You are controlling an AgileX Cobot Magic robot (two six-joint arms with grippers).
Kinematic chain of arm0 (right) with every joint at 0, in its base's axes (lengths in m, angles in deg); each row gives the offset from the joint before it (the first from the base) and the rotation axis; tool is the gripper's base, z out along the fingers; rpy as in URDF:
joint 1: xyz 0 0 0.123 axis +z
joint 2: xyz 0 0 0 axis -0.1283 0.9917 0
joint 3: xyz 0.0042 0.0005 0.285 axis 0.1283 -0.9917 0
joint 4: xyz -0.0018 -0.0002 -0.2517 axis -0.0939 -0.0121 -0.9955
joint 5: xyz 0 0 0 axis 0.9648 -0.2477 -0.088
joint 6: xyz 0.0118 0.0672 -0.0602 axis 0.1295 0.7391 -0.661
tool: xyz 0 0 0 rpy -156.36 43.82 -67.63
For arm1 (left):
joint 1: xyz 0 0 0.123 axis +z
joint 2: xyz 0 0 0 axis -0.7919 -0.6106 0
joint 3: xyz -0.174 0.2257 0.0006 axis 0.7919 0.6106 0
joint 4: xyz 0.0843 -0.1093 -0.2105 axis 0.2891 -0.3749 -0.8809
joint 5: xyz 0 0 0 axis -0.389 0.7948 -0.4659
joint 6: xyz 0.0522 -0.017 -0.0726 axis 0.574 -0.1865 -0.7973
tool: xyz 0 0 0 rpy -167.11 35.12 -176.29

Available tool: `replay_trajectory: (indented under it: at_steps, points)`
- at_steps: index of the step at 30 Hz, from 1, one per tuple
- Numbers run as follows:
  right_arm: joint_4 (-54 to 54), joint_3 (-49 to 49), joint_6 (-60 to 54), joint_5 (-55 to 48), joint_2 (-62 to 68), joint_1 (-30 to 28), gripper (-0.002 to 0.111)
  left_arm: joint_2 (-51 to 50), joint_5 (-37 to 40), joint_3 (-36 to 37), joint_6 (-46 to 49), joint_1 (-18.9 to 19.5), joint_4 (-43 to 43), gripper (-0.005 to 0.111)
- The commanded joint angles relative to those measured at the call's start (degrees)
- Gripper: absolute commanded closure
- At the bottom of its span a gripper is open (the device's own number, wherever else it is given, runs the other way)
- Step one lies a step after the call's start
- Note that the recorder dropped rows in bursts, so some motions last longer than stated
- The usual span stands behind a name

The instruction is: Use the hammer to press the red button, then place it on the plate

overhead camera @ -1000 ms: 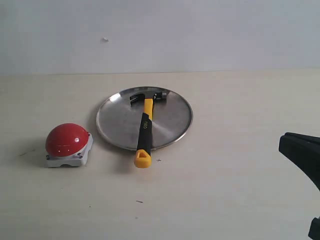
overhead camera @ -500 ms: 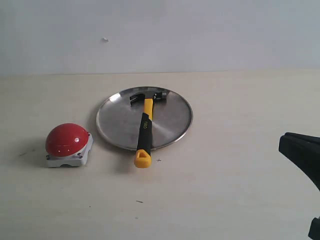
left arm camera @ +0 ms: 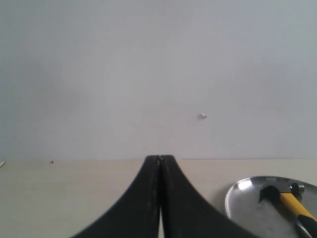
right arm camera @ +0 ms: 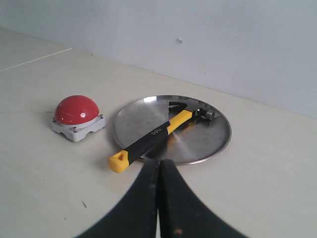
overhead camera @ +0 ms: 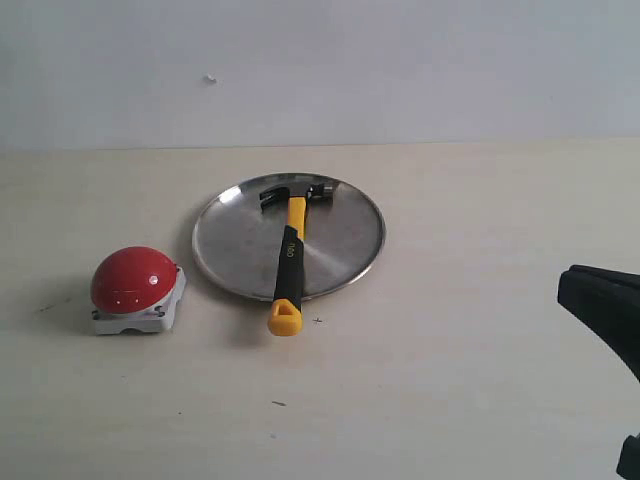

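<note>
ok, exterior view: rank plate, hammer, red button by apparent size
1. plate, widest by far
2. hammer, long but slim
3. red button, shorter across than the hammer is long, though bulkier

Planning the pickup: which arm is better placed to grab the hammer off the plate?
Right, probably: the right gripper faces the hammer squarely; the left gripper points past the plate.
</note>
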State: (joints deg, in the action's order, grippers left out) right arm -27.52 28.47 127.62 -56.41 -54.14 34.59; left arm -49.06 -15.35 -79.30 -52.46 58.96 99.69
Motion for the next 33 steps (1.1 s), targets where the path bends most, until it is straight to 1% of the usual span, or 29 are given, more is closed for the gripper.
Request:
replay_trajectory:
  at_steps: [1,4,8,11,18,21,27,30,33]
  points:
    - [-0.1,-0.2,0.0,-0.1,-0.3,0.0,0.108,6.1,-0.3,4.0,-2.1,0.1,-0.7,0.107]
    - [-0.1,-0.2,-0.2,-0.1,-0.3,0.0,0.108,9.8,-0.3,4.9,-2.3,0.1,-0.7,0.107]
    - [-0.1,-0.2,-0.2,-0.1,-0.3,0.0,0.108,14.0,3.7,4.9,-3.4,0.1,0.7,0.107]
    - [-0.1,-0.2,0.0,-0.1,-0.3,0.0,0.108,17.2,9.1,4.9,-3.4,0.1,2.0,0.107]
    - [0.0,-0.2,-0.1,-0.1,-0.3,0.0,0.108,26.2,25.9,4.9,-4.9,0.1,2.1,0.107]
    - [0.0,-0.2,-0.1,-0.1,-0.3,0.0,0.108,29.5,28.4,4.9,-6.6,0.1,2.0,0.107]
    - [0.0,-0.2,0.0,-0.1,-0.3,0.0,0.108,37.4,31.3,4.9,-6.4,0.1,2.0,0.107]
    - [-0.2,-0.2,0.0,-0.1,-0.3,0.0,0.108,41.4,35.9,4.9,-6.4,0.1,2.0,0.107]
    - [-0.2,-0.2,-0.1,-0.1,-0.3,0.0,0.108,41.4,40.7,4.9,-6.4,0.1,2.0,0.107]
